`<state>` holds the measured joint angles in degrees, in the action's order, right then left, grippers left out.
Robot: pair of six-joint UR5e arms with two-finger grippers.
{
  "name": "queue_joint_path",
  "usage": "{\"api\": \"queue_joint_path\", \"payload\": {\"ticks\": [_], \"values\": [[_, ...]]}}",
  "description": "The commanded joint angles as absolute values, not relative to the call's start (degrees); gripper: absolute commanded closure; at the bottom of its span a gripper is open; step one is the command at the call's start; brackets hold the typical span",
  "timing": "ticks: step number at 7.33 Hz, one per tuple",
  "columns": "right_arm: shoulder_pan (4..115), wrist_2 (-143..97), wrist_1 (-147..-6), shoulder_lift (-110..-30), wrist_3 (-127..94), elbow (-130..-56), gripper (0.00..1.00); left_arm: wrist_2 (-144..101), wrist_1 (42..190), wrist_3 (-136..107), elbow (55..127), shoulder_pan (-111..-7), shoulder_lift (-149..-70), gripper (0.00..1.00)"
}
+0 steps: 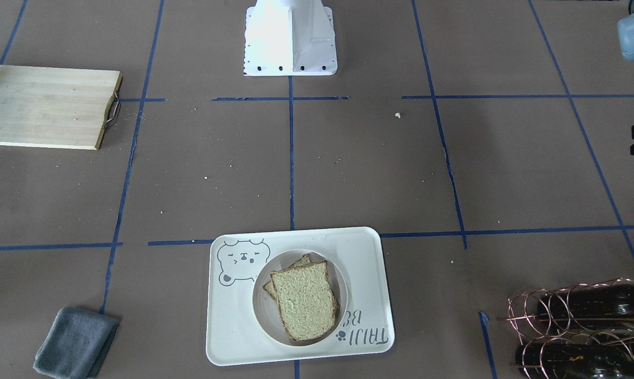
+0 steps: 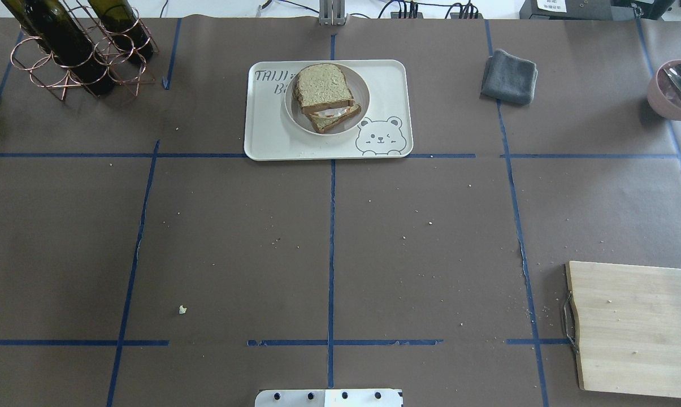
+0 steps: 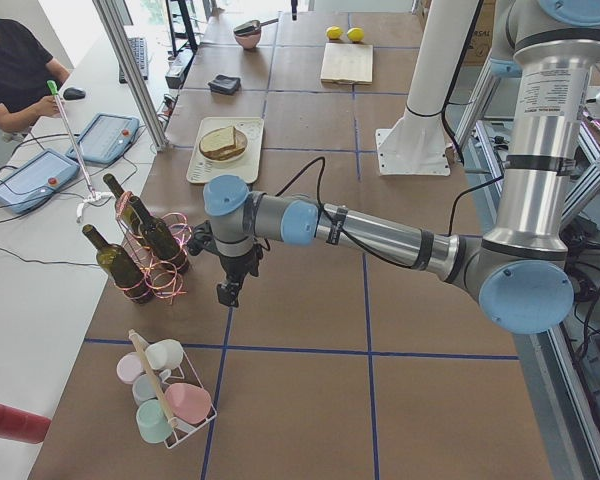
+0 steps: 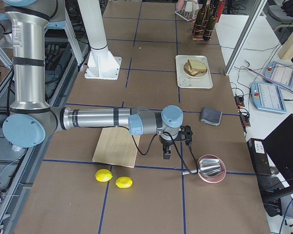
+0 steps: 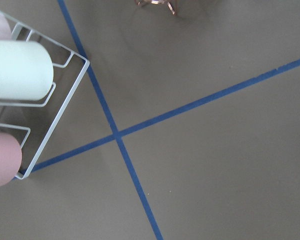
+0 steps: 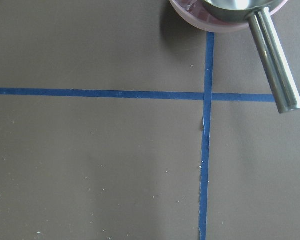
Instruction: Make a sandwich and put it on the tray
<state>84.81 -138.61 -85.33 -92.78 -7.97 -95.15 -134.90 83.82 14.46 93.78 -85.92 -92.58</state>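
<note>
Tan brown-crusted egg sandwich [image 2: 322, 90] lay on round off-white plate [image 2: 364, 93] within cream bear-print tray [image 2: 391, 79]; task judged complete, nothing next; both grippers' jaws were wide open

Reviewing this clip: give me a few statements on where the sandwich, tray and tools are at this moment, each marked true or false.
1. The sandwich lies on a round plate that sits on the tray. True.
2. The two lemons rest on the cutting board. False: they lie on the table beside it.
3. The grey cloth lies on the tray. False: it lies on the table, apart from the tray.
4. Neither the left tool nor the right tool touches the sandwich. True.
</note>
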Motion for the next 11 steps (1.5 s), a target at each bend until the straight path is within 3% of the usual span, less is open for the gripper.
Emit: {"api": "queue_joint_path", "payload": {"ticks": [1,11], "values": [[86.57,-140.71,-85.34,-93.42,-7.56,-93.87,0.0,-136.41,84.11,14.51,90.97,-88.23,-91.41,0.0],[90.7,-140.19,-85.61,-93.6,-7.47,-93.6,0.0,-136.23,83.76,10.37,91.32,-91.23,-92.11,0.0]]}}
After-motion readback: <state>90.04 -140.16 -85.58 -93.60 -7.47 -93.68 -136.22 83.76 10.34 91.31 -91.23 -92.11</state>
